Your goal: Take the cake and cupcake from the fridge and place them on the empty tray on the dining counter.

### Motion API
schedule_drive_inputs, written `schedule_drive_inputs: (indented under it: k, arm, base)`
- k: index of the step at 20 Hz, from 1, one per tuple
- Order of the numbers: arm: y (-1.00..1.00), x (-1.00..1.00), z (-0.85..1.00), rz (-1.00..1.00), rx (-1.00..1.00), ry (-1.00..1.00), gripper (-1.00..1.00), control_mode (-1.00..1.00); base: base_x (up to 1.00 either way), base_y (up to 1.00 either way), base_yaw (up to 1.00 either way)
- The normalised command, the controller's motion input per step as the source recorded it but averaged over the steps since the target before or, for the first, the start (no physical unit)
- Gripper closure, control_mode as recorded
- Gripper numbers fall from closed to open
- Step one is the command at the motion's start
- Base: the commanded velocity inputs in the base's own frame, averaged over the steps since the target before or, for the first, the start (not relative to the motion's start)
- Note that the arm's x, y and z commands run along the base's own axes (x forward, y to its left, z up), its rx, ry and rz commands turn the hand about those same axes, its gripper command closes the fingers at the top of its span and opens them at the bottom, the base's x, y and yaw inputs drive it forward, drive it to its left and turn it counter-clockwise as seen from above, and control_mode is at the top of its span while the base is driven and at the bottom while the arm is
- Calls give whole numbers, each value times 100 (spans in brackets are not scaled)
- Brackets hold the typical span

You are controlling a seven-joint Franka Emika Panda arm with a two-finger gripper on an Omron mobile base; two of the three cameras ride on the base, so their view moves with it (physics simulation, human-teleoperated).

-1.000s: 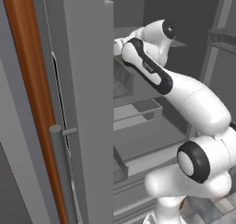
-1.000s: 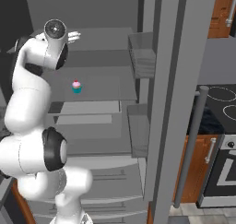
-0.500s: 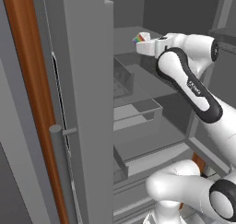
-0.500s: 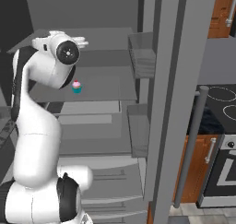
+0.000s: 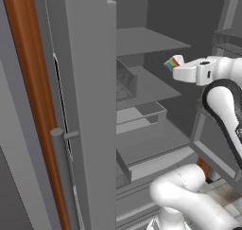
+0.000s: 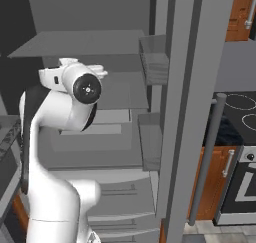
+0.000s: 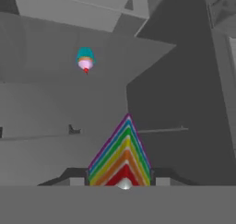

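My gripper (image 7: 121, 178) is shut on the cake (image 7: 120, 156), a wedge whose rainbow layers stand between the two dark fingertips (image 7: 73, 175). In the left base view the cake (image 5: 172, 62) sticks out of the white hand in front of the open fridge (image 5: 146, 40), clear of the shelves. The cupcake (image 7: 85, 60), pink frosting and teal wrapper, stands alone on a grey fridge shelf beyond the cake; it appears upside down in the rolled hand view. The tray and the dining counter are out of view.
The open left fridge door (image 5: 90, 110) stands close on the left, with a brown wood panel (image 5: 26, 82) behind it. The right door (image 6: 192, 92) carries grey bins (image 6: 152, 62). A black stove top (image 6: 235, 114) and a wooden cabinet (image 6: 220, 179) lie to the right.
The arm has swung out from the fridge shelf with the cake, carrying it right and lower in the left base view. In the right base view the arm now covers the cupcake.
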Motion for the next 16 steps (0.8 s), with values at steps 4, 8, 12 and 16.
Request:
schedule_drive_inputs:
  k: [4, 8, 12, 16]
  arm:
    - [-6, -97, -84, 1, -17, 16, 100, -100]
    - [0, -47, -54, 3, -12, 8, 100, -100]
    - [0, -3, -27, 1, -21, 24, 100, -100]
    - [0, -2, -30, 1, -23, 24, 100, -100]
  base:
    - [0, 0, 0]
    - [0, 0, 0]
    - [0, 0, 0]
    - [0, 0, 0]
